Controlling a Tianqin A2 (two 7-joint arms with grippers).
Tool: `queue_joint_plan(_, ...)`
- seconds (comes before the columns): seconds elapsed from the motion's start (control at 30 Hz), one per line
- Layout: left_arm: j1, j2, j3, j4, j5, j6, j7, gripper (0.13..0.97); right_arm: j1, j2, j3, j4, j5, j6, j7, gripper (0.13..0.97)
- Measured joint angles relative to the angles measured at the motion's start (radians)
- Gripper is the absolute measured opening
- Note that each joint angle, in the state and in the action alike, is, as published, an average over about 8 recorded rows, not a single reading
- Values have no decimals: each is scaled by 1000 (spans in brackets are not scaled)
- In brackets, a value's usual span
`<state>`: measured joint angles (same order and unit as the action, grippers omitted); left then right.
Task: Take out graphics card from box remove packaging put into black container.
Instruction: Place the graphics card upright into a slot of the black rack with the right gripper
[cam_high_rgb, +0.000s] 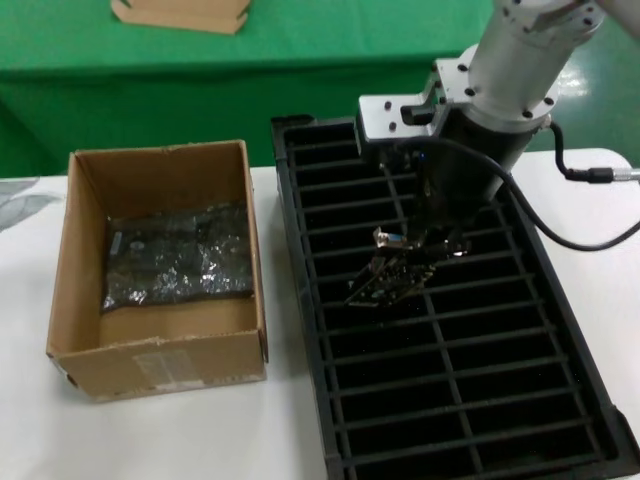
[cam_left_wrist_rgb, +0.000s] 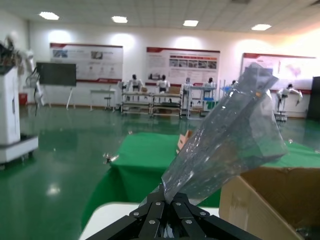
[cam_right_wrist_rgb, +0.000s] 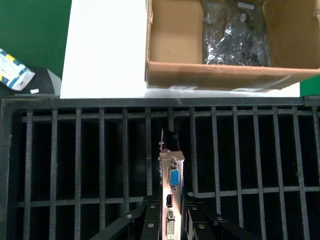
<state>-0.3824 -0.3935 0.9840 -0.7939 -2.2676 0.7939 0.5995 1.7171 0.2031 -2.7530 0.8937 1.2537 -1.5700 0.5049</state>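
Black container (cam_high_rgb: 560, 330): plastic crate with two columns of narrow ribbed slots, standing on the white tabletop (cam_high_rgb: 180, 430) just right of the box.
Graphics card (cam_right_wrist_rgb: 171, 180): bare dark board with a silver end bracket showing a blue port and a white port, held on edge over the slots in the crate's left column, tilted in the head view.
Right gripper (cam_right_wrist_rgb: 172, 220): black fingers closed narrowly on the card's bracket end, above the middle of the crate; the silver arm reached in from the far right.
Box (cam_high_rgb: 160, 265): brown corrugated cardboard, open-topped and rectangular, with a pale label on its near side whose writing could not be read.
Bagged item (cam_high_rgb: 178, 258): crinkly, shiny dark grey plastic lying flat on the box floor; what it held could not be told.
Packaging (cam_left_wrist_rgb: 225, 140): translucent grey bag, creased and glossy, rising from the left gripper.
Left gripper (cam_left_wrist_rgb: 170, 210): pinched closed on the bag's lower corner, seen only in its own wrist view, beside the box wall.
Surroundings: green cloth-covered table (cam_high_rgb: 300, 40) behind, carrying a flat cardboard piece (cam_high_rgb: 180, 14); wall posters too small to read.
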Motion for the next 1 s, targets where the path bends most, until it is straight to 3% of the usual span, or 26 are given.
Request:
queue_joint_plan(0.23,-90,-37,-7,248,-38,111,42,139,0,-45,0,-75,-31,0,-35,192)
queue_joint_plan(0.43,-152,-63,-1,414,-51,176,87,139,5,-69,0,-117,-47,0,-62,192)
queue_joint_plan(0.73,-222,-97,12,575,-59,232,137,139,1,-65,0,-102,-47,0,-61,192)
queue_joint_plan(1.0,-268,-120,26,679,-60,248,162,139,-17,-60,0,-83,-46,0,-55,192)
